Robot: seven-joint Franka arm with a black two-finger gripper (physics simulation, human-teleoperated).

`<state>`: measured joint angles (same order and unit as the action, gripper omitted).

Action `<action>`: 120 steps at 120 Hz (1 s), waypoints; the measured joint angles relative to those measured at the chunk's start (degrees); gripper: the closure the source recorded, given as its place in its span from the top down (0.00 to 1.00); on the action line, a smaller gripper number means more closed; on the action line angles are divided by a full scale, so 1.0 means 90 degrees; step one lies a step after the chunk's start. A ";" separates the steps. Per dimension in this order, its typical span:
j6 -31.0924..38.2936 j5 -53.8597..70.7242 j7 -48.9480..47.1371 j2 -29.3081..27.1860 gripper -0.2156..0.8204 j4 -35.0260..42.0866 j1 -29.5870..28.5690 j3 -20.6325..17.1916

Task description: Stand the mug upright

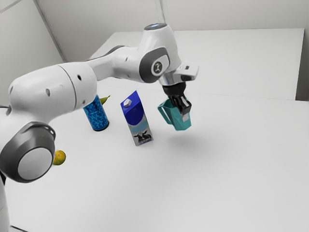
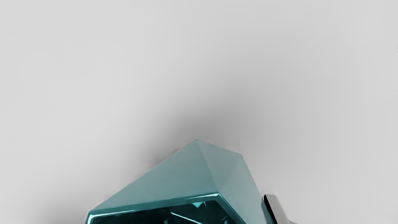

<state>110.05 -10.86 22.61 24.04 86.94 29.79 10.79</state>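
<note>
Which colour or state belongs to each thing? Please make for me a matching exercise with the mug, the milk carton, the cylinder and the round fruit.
Column one:
1. Mug
2. Milk carton
3. Cylinder
4. Round fruit

Column two:
A. Yellow
B. With a cow picture on its lower part
C. Teal, held in the gripper
D. Speckled blue

Right pairs: 1-C, 2-B, 3-D, 4-A.
</note>
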 joint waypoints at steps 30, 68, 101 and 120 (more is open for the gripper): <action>0.1157 0.0462 -0.1233 -0.0964 0.03 0.2336 0.0674 -0.0010; 0.1978 0.0539 -0.2448 -0.0897 0.16 0.2643 0.0743 -0.0017; 0.2148 0.0469 -0.3048 -0.0964 0.59 0.2650 0.0764 -0.0013; 0.1349 0.0796 -0.3278 -0.1484 0.68 0.1169 0.0739 0.0009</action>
<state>122.19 -3.69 -6.90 10.69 97.46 36.44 10.88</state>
